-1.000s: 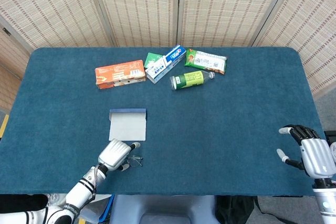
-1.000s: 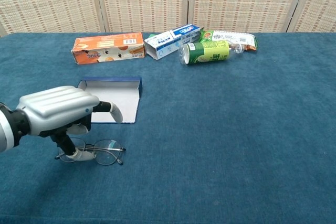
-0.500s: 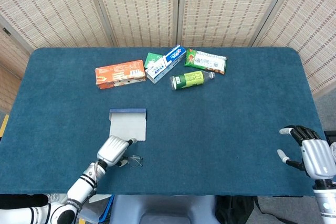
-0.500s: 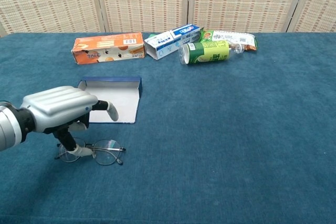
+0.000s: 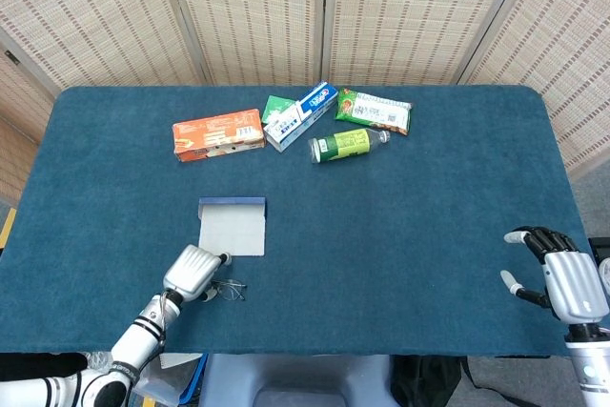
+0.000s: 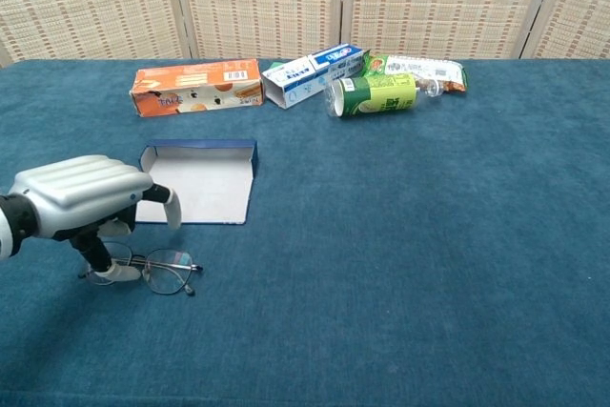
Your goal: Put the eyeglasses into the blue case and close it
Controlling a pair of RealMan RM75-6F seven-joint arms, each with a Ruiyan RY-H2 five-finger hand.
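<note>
**Glasses dragged sideways, case lying open just past my left hand**

So here's where I'm at. My left hand [image 6: 81, 199] is down on the eyeglasses [image 6: 152, 270], thumb resting on the left part of the frame and fingers still open, as far as I can tell from the chest view. The glasses lie flat, long axis running left-right across the table, with the free lens sticking out to the right of the hand. In the head view they're a thin squiggle [image 5: 229, 288] poking out beside the hand [image 5: 193, 272].

The blue case [image 6: 197, 184] sits open just beyond the hand, pale lining up, lid edge on the far side.

Compared with a second ago, hand and glasses have both slid to the left together; the case hasn't budged.

My right hand [image 5: 562, 278] hovers off at the far right edge of the table, fingers apart, holding nothing.

The surface is a dark teal cloth-covered table [image 5: 429, 216]. At the far side, well away from both hands, lie an orange box [image 5: 218, 134], a blue-and-white box [image 5: 301, 115], a green bottle [image 5: 345, 145] on its side and a green snack packet [image 5: 374, 111]. Woven folding screens [image 5: 257, 11] stand behind it all.
</note>
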